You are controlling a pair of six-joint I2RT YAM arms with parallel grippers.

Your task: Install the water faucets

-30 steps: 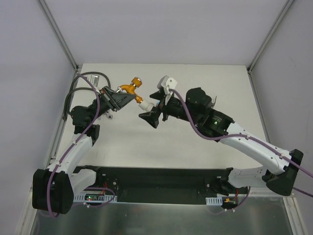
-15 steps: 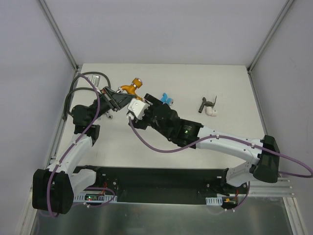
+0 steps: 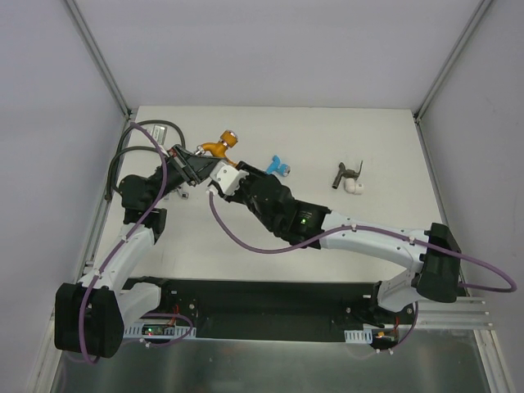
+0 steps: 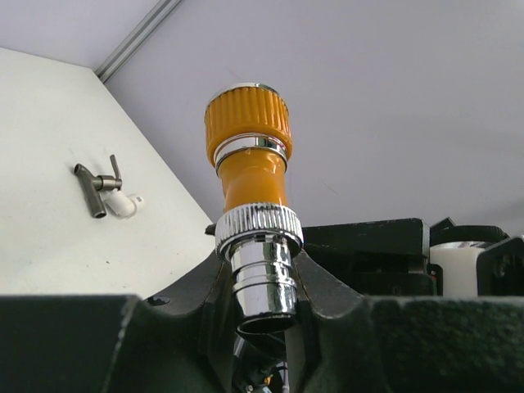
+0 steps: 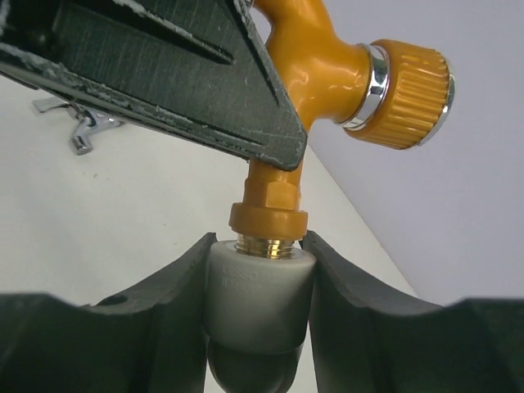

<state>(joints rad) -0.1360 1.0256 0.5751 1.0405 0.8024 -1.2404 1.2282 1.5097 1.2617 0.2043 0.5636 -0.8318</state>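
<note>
Judged from the contact shown, the step in hand is screwing the white plastic fitting (image 5: 259,291) onto the shiny orange tap-shaped faucet (image 4: 250,164). The left gripper (image 4: 262,270) is closed on the faucet's ribbed silver end. It holds the faucet clear of the white table (image 3: 368,139), left of centre in the overhead view. The right gripper (image 5: 260,254) has its two fingers pressed against opposite sides of the fitting, so it grips that part and nothing else. The faucet's brass thread sits in the mouth of the fitting, with a few turns exposed below the orange collar. To do the step well, align the fitting's axis with the thread before turning, since a tilted start is likely to cross-thread. Apply rotation through the right wrist and use the left grip only to resist the torque. Use light axial pressure so the thread draws the fitting in. Stop when the fitting meets the collar. The blue faucet (image 3: 280,166) and the dark grey-brown faucet (image 3: 350,173) lie on the table toward the upper right of the overhead view, apparently untouched. The dark one lies against a white elbow fitting (image 3: 355,189).
</note>
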